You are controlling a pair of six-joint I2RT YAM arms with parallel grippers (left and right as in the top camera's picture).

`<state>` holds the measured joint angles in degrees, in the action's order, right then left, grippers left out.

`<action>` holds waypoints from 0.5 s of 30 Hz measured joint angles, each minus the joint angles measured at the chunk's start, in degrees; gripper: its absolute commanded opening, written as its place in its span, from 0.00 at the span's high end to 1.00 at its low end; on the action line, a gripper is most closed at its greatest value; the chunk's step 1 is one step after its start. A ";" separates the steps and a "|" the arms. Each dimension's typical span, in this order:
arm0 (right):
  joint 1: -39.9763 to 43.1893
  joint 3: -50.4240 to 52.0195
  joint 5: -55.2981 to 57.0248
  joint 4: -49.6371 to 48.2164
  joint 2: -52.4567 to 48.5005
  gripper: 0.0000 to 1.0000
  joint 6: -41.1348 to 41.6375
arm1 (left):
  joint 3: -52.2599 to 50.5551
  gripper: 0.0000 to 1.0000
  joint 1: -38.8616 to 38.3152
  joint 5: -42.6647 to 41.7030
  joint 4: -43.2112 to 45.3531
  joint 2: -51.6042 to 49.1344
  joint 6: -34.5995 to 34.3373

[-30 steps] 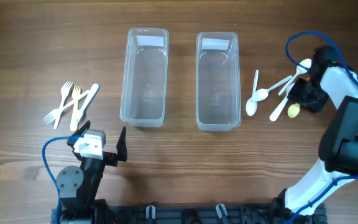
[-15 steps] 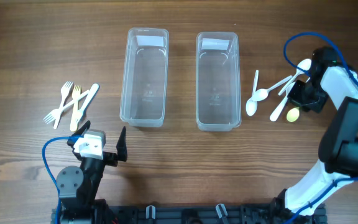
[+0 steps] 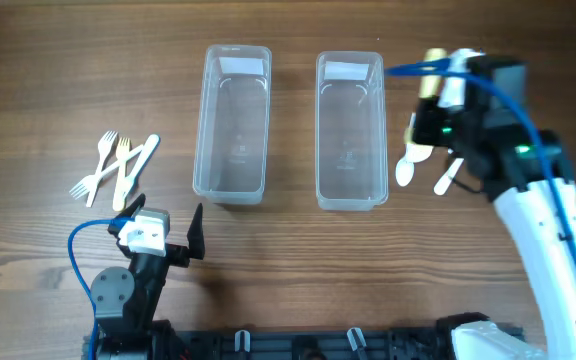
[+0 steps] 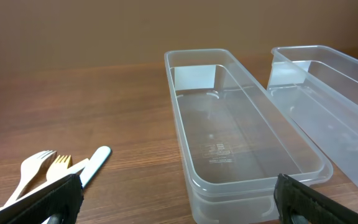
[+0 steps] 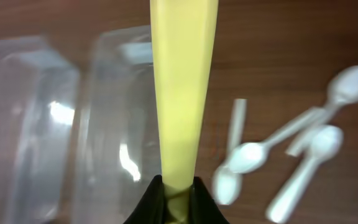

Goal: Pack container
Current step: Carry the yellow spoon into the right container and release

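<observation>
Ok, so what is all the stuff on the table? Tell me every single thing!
left box: 1, see-through, middle of the table, empty
right box: 1, see-through, next to the left box, empty
forks: 3 that I can count, two white and one tan, far left of the table
white handle: 1, white, in the fork pile; I cannot tell what kind of utensil it is
white spoons: 4, white, on the table to the right of the right box
yellow spoon: 1, pale yellow, lifted up in the air
table: 1, brown wood, under everything
left tool: 1, black, open, holding nothing, near the front left
right tool: 1, black, shut on the yellow spoon
</observation>
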<state>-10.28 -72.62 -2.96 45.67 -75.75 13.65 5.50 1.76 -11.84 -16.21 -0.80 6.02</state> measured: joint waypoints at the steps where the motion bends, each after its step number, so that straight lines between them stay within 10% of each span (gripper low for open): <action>1: -1.97 0.00 -0.24 -0.52 -0.28 0.96 0.33 | 0.00 0.00 0.00 -0.02 0.00 0.00 0.00; 6: -8.74 -0.02 -0.72 -2.27 -5.95 0.93 3.02 | 0.00 0.00 0.00 -0.02 -0.02 0.00 0.00; 9: -9.46 0.00 -0.90 -2.32 -12.26 0.52 3.78 | 0.00 0.00 0.00 0.00 0.00 0.00 0.00; 15: -9.46 -0.20 -1.53 -1.88 -15.69 0.39 3.10 | 0.00 0.00 0.00 0.00 0.00 0.00 0.00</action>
<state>-19.75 -72.82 -4.49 43.79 -91.44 16.75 5.50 1.76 -11.84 -16.21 -0.80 6.02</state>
